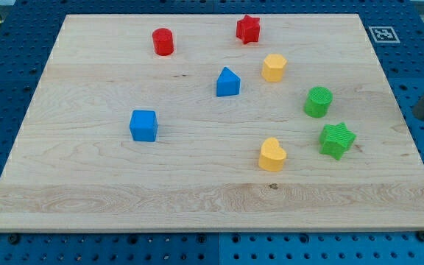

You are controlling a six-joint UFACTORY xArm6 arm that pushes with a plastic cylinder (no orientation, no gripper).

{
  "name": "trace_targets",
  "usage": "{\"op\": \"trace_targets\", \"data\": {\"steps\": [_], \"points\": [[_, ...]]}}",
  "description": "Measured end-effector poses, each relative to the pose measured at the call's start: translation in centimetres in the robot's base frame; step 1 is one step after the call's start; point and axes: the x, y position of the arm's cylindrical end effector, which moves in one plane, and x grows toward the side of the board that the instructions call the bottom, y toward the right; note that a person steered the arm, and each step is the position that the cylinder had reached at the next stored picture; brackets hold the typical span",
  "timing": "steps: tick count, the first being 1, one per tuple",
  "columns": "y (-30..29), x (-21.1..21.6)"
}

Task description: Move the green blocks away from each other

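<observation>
A green cylinder (318, 101) stands at the view's right on the wooden board (87, 184). A green star (337, 140) lies just below it and slightly right, a small gap apart. My rod enters at the view's right edge; my tip (422, 118) is off the board over the blue pegboard, well to the right of both green blocks and touching no block.
A yellow heart (272, 155) lies left of the green star. A yellow hexagon (274, 68), a blue house-shaped block (227, 82), a blue cube (143, 125), a red cylinder (163, 41) and a red star (248, 29) lie further left and up. A marker tag (383, 34) sits at the top right.
</observation>
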Motion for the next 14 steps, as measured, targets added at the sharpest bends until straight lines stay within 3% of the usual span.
{"op": "trace_targets", "data": {"steps": [5,7,9,14], "points": [[-9.3,0.0],[-9.3,-0.1],[-14.8,-1.8],[-15.8,2.6]]}}
